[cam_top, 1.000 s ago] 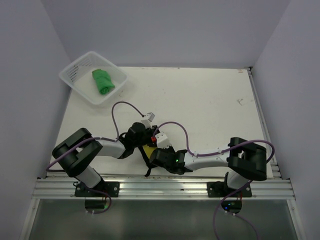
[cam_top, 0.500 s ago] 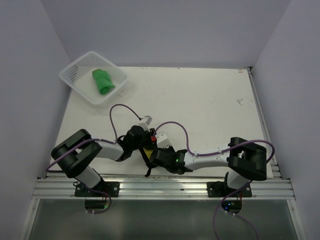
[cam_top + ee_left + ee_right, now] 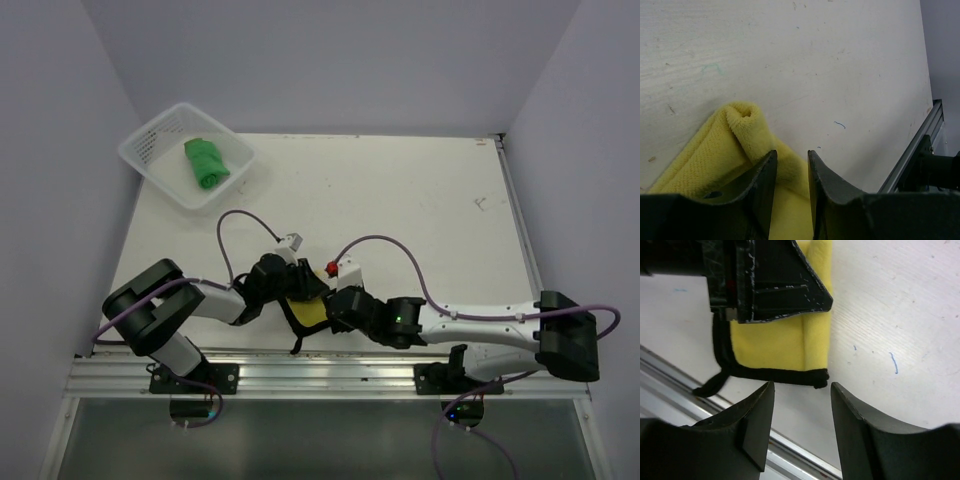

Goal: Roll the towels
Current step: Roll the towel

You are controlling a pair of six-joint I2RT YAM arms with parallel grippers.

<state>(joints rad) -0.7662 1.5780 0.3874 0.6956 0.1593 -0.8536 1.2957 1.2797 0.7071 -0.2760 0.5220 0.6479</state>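
Note:
The yellow towel (image 3: 308, 312) lies partly folded near the table's front edge, its black hem (image 3: 775, 374) toward the rail. My left gripper (image 3: 790, 155) is part open over a thick folded ridge of this yellow towel (image 3: 735, 135), which runs between its jaws. From above, the left gripper (image 3: 295, 290) sits over the towel's far side. My right gripper (image 3: 801, 390) stands open and empty just in front of the hem, right of the towel in the top view (image 3: 336, 308). The green towel (image 3: 205, 162) lies rolled in the white basket (image 3: 150, 127).
The aluminium rail (image 3: 320, 375) runs along the near edge, close behind the right gripper's fingers (image 3: 755, 420). The basket stands at the far left corner. A loose black thread (image 3: 710, 387) trails from the towel's hem toward the rail.
My right gripper has opened and let go of the yellow towel, and its arm has stretched out to the right. More of the towel's yellow face shows. The left gripper holds its place.

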